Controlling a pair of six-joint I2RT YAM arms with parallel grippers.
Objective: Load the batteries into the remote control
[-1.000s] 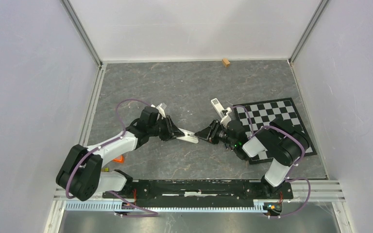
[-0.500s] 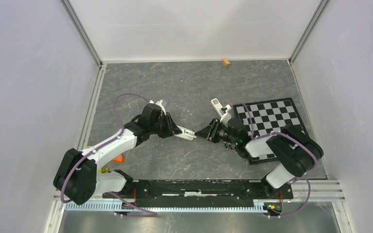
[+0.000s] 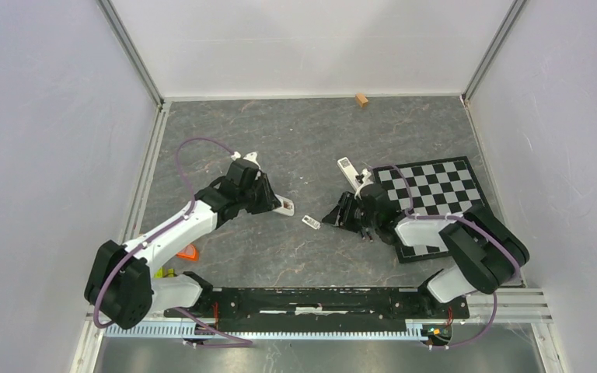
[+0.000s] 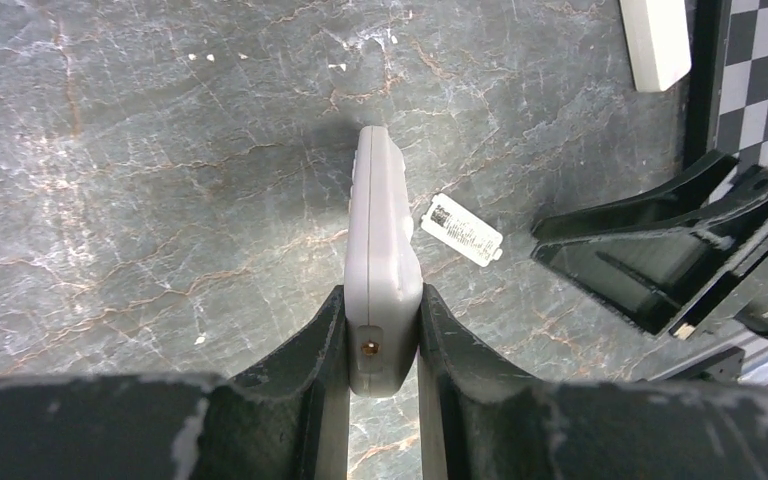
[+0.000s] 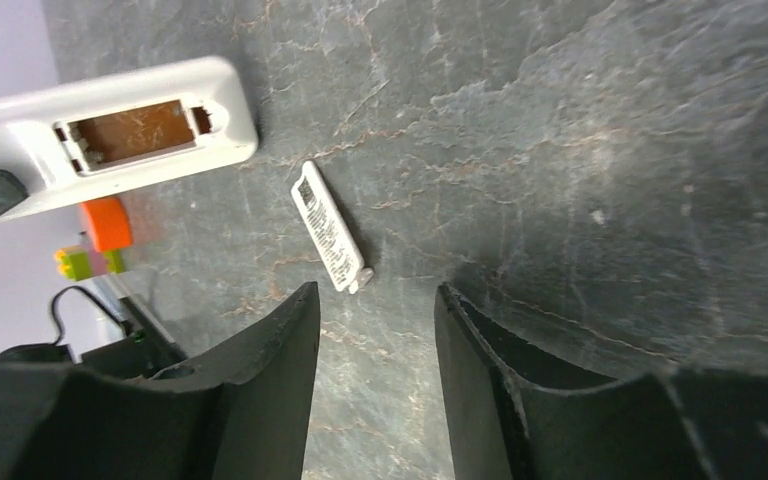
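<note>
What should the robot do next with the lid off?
Probably send the right gripper, open and empty, to fetch a battery: the cover lies on the table, and the remote control, clamped in the left gripper, shows an empty compartment. I cannot spot batteries here.

Two remotes (image 4: 380, 230) (image 4: 655, 40); one battery cover (image 4: 462, 230)

Bright, even, diffuse light falls from overhead. In the top view the white walls (image 3: 319, 39) are nearly washed out, and shadows on the grey table (image 3: 295, 132) are short and soft. That view is sharp throughout. In the left wrist view the remote control (image 4: 380, 240) throws a faint shadow just beside itself, and the left gripper (image 4: 382, 297) is blurred at the bottom edge. The right gripper (image 5: 375, 292) is likewise dark and out of focus, with a murky shadow on the table ahead of it
</note>
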